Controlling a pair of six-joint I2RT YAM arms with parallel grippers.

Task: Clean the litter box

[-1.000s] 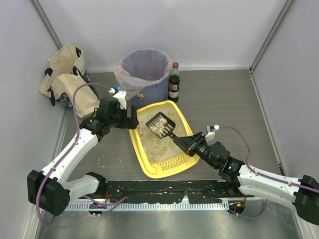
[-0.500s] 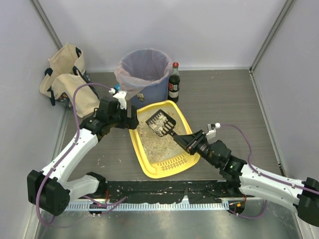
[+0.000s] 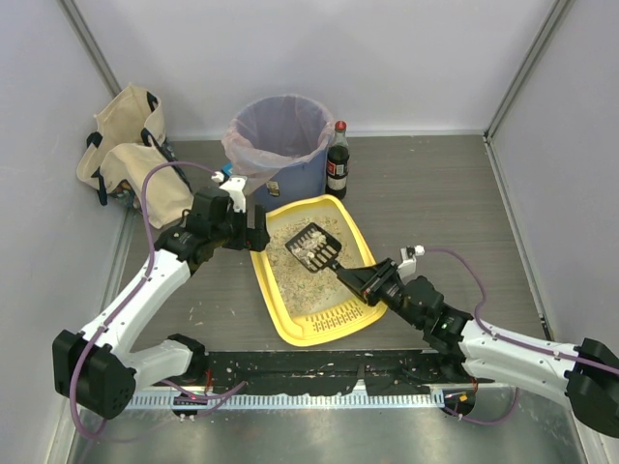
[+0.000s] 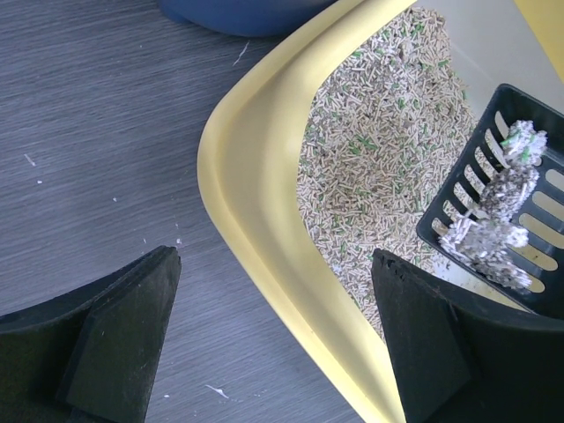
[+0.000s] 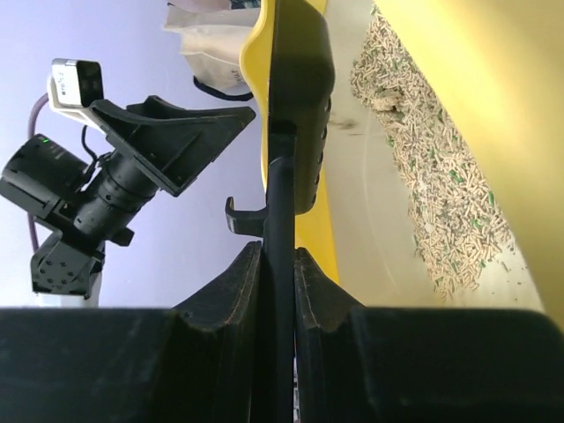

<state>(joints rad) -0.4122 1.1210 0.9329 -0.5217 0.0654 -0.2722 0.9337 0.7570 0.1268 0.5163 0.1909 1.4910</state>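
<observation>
litter box (image 3: 274, 314): showing yellow around a cream basin
granules (image 4: 370, 167): showing beige-grey, flecked with green
scoop (image 3: 325, 240): showing black, striped with open slots
clumps (image 4: 493, 233): showing pale grey-white
bin (image 3: 290, 186): showing blue, wearing a clear liner
bottle (image 3: 337, 166): showing dark, wearing a red cap
bag (image 3: 126, 145): showing beige, carrying black straps
tabletop (image 3: 435, 193): showing dark grey wood grain
left tool (image 3: 253, 232): showing black
right tool (image 3: 353, 275): showing black
cable (image 3: 143, 205): showing purple
</observation>
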